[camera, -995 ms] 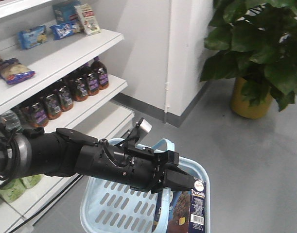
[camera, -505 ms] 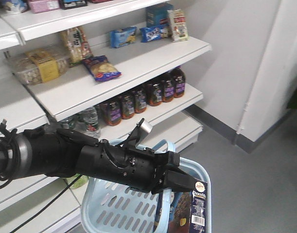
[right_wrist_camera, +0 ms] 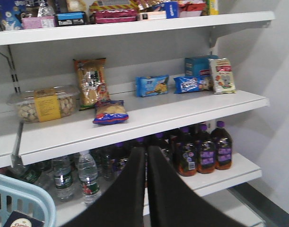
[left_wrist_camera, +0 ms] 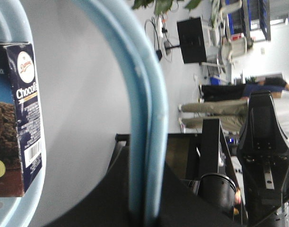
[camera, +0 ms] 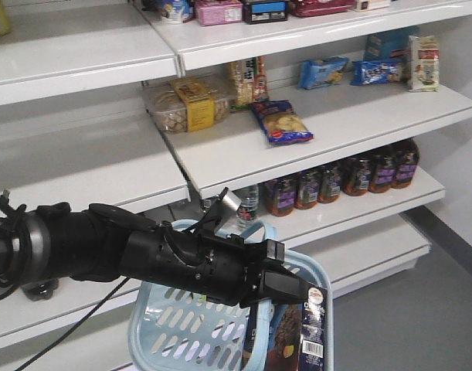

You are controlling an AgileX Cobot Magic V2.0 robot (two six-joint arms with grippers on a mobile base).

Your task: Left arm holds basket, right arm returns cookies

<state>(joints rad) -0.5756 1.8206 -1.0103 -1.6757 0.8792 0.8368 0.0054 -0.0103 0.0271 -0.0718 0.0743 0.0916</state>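
Observation:
The light blue basket [camera: 154, 313] hangs by its loop handle [camera: 260, 230] from my left gripper [camera: 296, 289], which is shut on that handle. From the left wrist, the handle [left_wrist_camera: 144, 118] runs straight down between the black jaws [left_wrist_camera: 144, 210]. The dark cookies box [camera: 293, 340] stands upright inside the basket, at its near right corner, and the left wrist view shows its "Choco" lettering and barcode [left_wrist_camera: 21, 118]. My right gripper [right_wrist_camera: 146, 153] is shut with nothing in it, facing the shelves. The basket rim [right_wrist_camera: 28, 198] and a corner of the cookies box [right_wrist_camera: 19, 221] lie at its lower left.
White store shelves [camera: 336, 127] fill the view ahead, carrying snack bags [camera: 280, 122], a tub of biscuits [camera: 185, 104] and dark bottles [camera: 344, 182]. Water bottles [right_wrist_camera: 87, 177] stand on the lower shelf. Grey floor [camera: 421, 325] lies at the right.
The whole view has swung left: the plant has gone, and the shelves now stand straight ahead. The left gripper still holds the handle, with the cookies box in the same spot.

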